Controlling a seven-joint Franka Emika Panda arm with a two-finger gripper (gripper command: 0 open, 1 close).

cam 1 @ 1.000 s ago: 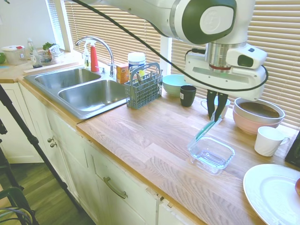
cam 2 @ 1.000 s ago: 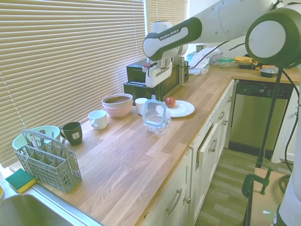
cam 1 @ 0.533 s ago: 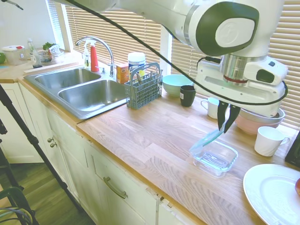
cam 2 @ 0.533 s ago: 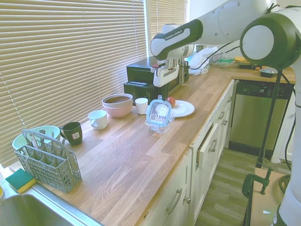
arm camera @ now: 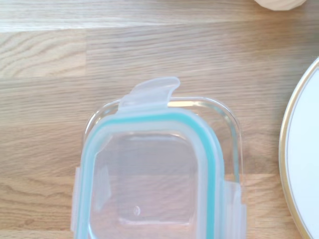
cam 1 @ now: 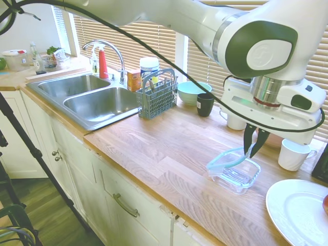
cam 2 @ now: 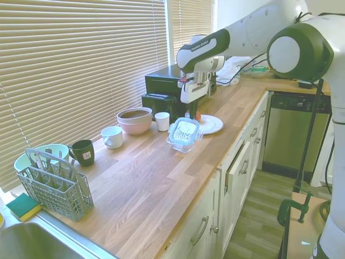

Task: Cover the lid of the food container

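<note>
- Nearest, the food container (cam 1: 237, 174) sits on the wooden counter (cam 1: 159, 148), just beside a white plate (cam 1: 297, 207).
- Above it, the lid (cam 1: 228, 158) tilts, one edge on the container's rim.
- Behind, the gripper (cam 1: 254, 146) pinches the lid's raised edge.

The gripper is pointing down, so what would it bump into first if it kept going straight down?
Probably the lid that the gripper already pinches by one edge would press onto the food container just beneath it. The wooden counter comes after that.
</note>
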